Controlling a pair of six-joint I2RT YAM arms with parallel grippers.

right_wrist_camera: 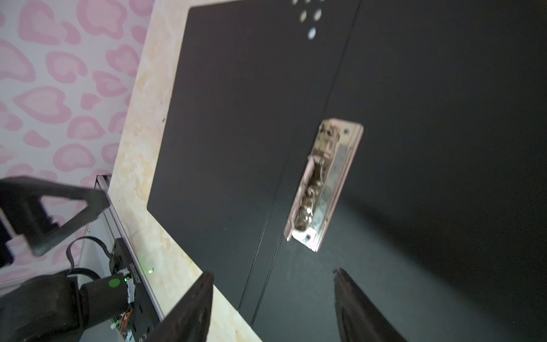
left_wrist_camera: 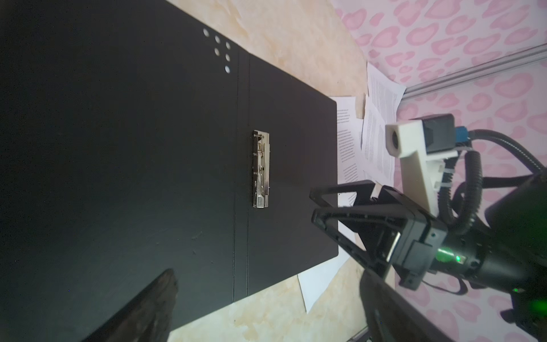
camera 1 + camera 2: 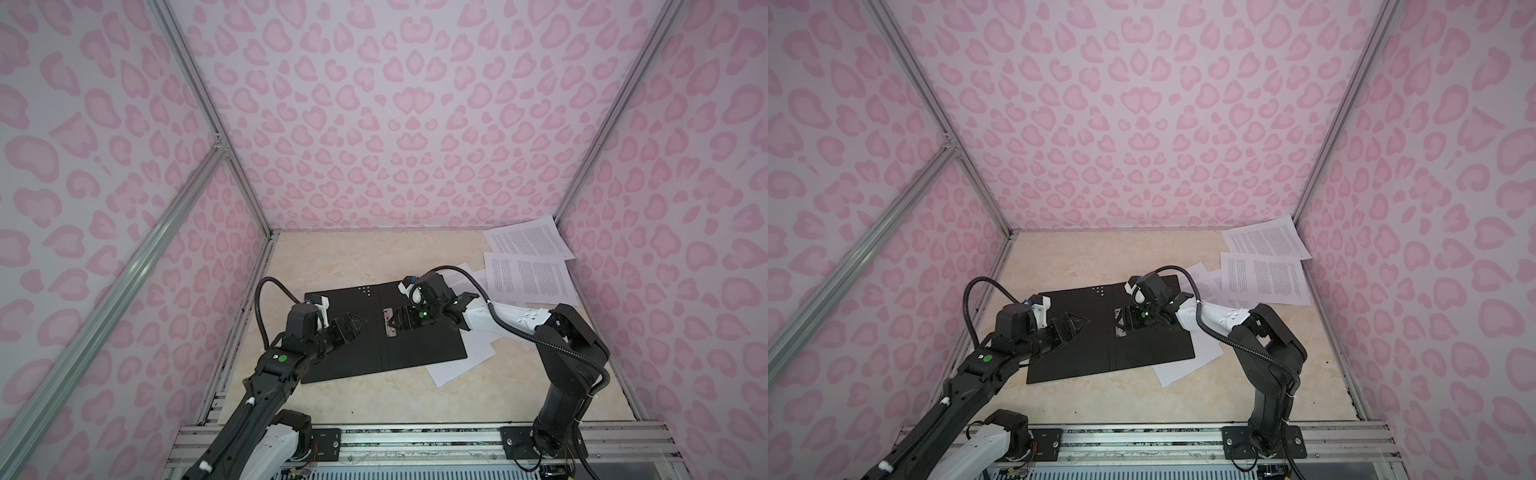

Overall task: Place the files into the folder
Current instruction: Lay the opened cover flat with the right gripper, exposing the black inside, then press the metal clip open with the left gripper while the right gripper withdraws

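folder (image 3: 415, 353) open flat on table (image 3: 365, 257) | files (image 3: 530, 276) loose to its right, one under its edge | left jaws spread, empty | right jaws apart, empty, by clip (image 2: 261, 168) | risk: tugging the pinned sheet could drag folder

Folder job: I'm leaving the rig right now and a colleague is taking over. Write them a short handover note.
Left gripper: open and empty, over the left half of the folder.
Right gripper: open and empty, over the right half, pointing toward the metal clip.
Folder: lies open mid-table, black inside facing up.
Files: loose sheets to the right of the folder, spreading toward the back corner. Some lie partly under its right edge.
Done: the folder is open.
Left: no sheet is inside yet. Gather the files and lay them in the folder.
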